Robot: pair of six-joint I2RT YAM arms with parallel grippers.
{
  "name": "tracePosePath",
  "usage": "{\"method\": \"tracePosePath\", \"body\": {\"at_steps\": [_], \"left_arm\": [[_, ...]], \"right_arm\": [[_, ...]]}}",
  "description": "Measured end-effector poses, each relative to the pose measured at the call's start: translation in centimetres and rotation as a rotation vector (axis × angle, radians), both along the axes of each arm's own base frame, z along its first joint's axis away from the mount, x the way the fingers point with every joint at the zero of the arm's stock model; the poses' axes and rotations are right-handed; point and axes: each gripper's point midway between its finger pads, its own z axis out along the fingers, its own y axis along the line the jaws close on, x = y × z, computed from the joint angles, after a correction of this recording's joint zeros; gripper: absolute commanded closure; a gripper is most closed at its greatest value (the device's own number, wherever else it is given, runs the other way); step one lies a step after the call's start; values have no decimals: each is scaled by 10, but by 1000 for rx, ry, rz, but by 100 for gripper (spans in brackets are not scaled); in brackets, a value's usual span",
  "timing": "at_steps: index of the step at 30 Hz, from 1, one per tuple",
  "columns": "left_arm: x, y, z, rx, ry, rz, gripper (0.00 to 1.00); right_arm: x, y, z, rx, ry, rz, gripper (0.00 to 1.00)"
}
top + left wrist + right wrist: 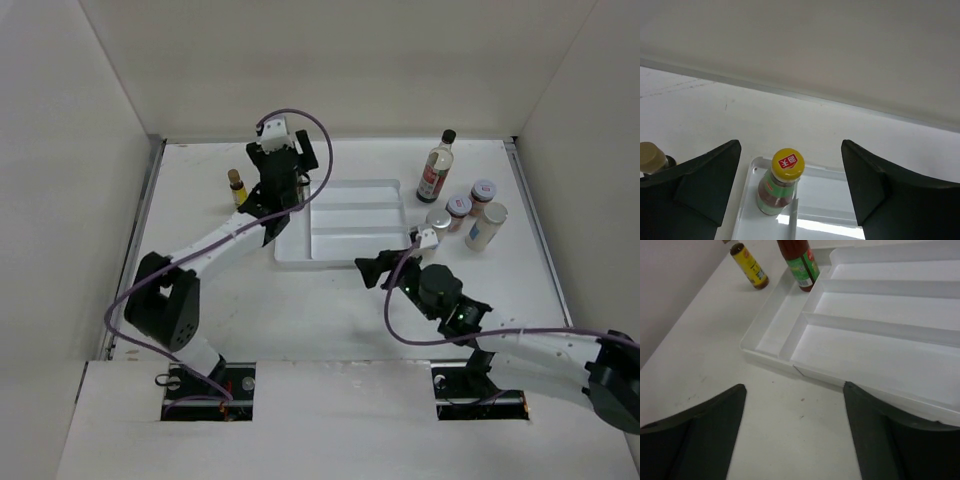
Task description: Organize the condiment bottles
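Note:
The yellow-capped red sauce bottle [781, 182] stands upright in the far-left corner of the white divided tray [826, 192]. It also shows in the right wrist view [800, 265]. In the top view my left arm hides it. My left gripper [790, 150] is open above it, a finger on each side, not touching. The tiny brown bottle [237, 186] stands on the table left of the tray. My right gripper [795, 387] is open and empty over the table at the tray's near edge [330, 262]. The tall black-capped bottle [436, 168], two white-lidded jars [459, 207] and two white shakers [487, 225] stand right of the tray.
The tray's other compartments [875, 305] hold nothing. White walls enclose the table on the left, back and right. The group of containers at the right stands close together, a little beyond my right gripper [375, 268].

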Motion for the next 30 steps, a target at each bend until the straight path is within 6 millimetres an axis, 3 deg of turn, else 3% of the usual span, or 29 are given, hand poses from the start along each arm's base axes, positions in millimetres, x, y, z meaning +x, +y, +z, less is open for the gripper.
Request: {"method": "tracePosePath", "body": {"at_steps": [2,4,7,10,13,15,19,23,26,30], "left_arm": [[-20,-6,29,-34,-57,-29,32],[-44,-17,58,-77,-120,-78,35],[-78,-42,80,-128,-180,-175,31],[-101,-78,66,-140,-162,-281,22],[-116,-127,31,-106,-92,-401,14],[-128,-165,2,-69,-36,-494,11],[-155,-240,-39,-19,38,-672,5],[-174,-298,-62,18,60,-792,1],[-179,-323,-74,48,60,-836,0],[-174,-337,-81,71,56,-847,0]], "right_arm": [[-5,-7,15,31,-33,-11,45],[-19,-14,44,91,-90,-10,59],[-50,-34,110,254,-210,-4,62],[-66,-76,177,419,-307,-74,47],[-74,-122,232,562,-389,-166,27],[-75,-148,257,615,-435,-243,15],[-66,-173,281,616,-476,-371,1],[-57,-180,292,575,-494,-444,0],[-53,-182,295,548,-499,-468,0],[-52,-182,293,525,-498,-473,0]]}}
